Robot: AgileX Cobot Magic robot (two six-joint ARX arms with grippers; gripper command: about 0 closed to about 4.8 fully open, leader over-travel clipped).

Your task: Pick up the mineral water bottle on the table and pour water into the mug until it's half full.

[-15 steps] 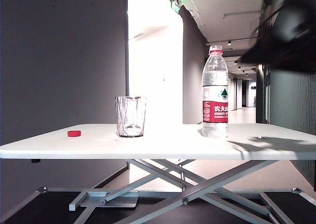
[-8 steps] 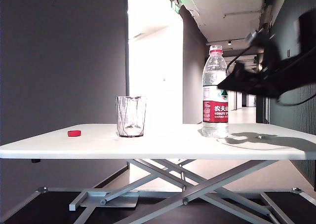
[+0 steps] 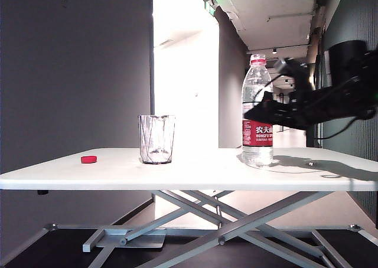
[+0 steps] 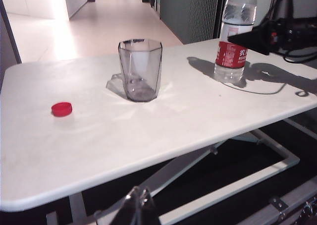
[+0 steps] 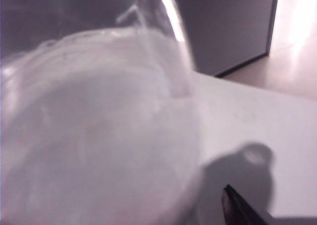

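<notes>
The right pincer (image 3: 253, 112) reaches in level from the right, its jaws spread wide, its tip at the label of the bottle (image 3: 257, 110); whether it touches is unclear. The bottle stands upright on the counter (image 3: 189, 172), long axis vertical, open neck up, to the right of the middle. The glass (image 3: 156, 139) stands upright well to its left, a red cap (image 3: 89, 159) further left. The left pincer (image 4: 140, 205) hangs off the counter's near edge, tips together.
</notes>
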